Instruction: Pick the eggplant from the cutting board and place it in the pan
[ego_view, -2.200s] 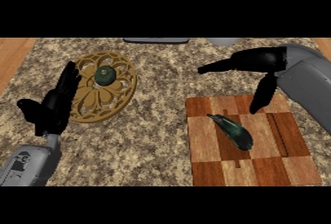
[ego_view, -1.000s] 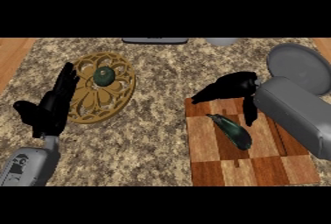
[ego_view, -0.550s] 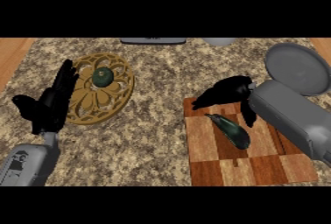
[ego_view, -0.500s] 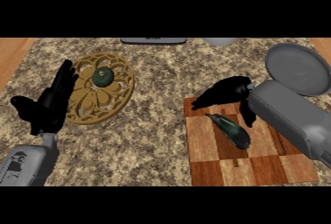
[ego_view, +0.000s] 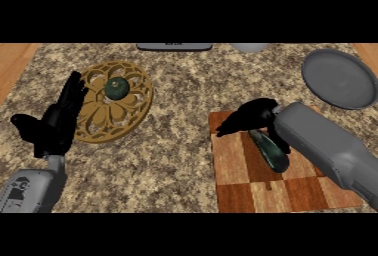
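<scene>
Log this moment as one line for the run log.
right hand: over eggplant, not gripping | eggplant: on cutting board | pan: no eggplant | left hand: resting open

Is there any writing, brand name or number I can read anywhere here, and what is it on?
No text can be read.
Grey object at the counter's far edge: a small dark mark, too blurred to read.
Left forearm: dark marks on its grey shell, too small to read.
Cutting board, eggplant, pan and round wooden trivet: no writing.

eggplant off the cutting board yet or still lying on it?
Still on it. The eggplant lies flat on the cutting board, with the right hand over its far end; whether the fingers have closed on it cannot be told.
</scene>
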